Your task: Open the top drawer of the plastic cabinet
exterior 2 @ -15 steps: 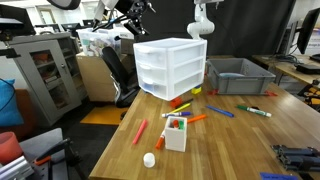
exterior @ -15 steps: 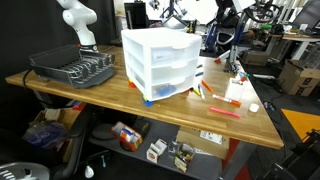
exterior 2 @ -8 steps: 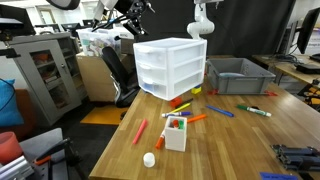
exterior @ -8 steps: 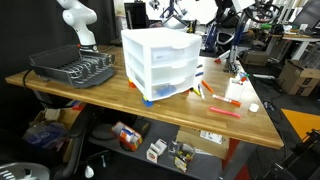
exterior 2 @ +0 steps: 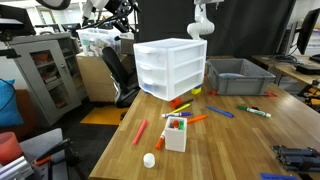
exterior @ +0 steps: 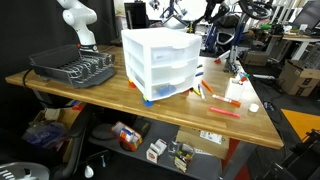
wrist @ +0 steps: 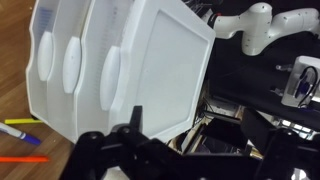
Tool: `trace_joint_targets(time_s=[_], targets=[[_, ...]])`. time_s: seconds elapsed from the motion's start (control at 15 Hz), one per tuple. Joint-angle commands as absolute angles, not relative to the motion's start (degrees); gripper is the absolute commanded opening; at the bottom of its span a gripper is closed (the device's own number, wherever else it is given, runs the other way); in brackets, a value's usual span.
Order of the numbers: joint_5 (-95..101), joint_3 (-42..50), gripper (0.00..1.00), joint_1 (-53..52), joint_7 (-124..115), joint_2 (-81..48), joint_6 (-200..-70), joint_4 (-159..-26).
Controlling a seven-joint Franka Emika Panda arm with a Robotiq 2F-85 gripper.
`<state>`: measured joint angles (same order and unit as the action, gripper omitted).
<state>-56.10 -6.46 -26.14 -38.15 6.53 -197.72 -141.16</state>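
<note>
The white plastic cabinet (exterior: 160, 62) with three drawers stands on the wooden table (exterior: 100, 92), and all drawers are closed. It also shows in an exterior view (exterior 2: 170, 68). In the wrist view the cabinet (wrist: 140, 55) fills the upper left, with the top drawer's oval handle (wrist: 115, 80) nearest its flat top. My gripper (wrist: 195, 125) is open and empty, with dark fingers spread at the frame's bottom. It hangs in the air in front of the cabinet, apart from it. In both exterior views the gripper is a dark shape high up (exterior: 178, 12) (exterior 2: 118, 10).
A black dish rack (exterior: 72, 68) sits at one table end and a grey bin (exterior 2: 238, 75) stands behind the cabinet. Loose markers (exterior 2: 190, 119), a small white box (exterior 2: 176, 133) and a white cap (exterior 2: 149, 159) lie in front. A second white arm (exterior 2: 202, 20) stands nearby.
My arm has shifted a little high in front of the cabinet. The cabinet and the things on the table have not moved.
</note>
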Motion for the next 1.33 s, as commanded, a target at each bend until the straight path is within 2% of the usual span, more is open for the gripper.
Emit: trace_joint_targets(time_s=[0.0, 0.4, 1.0, 1.27], targets=[[-53.2, -5.1, 1.00, -29.0, -43.7, 7.3, -196.9, -143.6], [-46.2, -2.7, 1.00, -28.7, -50.0, 5.9, -197.9, -145.9], [-30.1, 2.8, 1.00, -36.2, -73.1, 2.8, -197.9, -150.0], [-21.5, 4.7, 1.00, -34.6, -79.3, 0.2, -198.2, -149.6]])
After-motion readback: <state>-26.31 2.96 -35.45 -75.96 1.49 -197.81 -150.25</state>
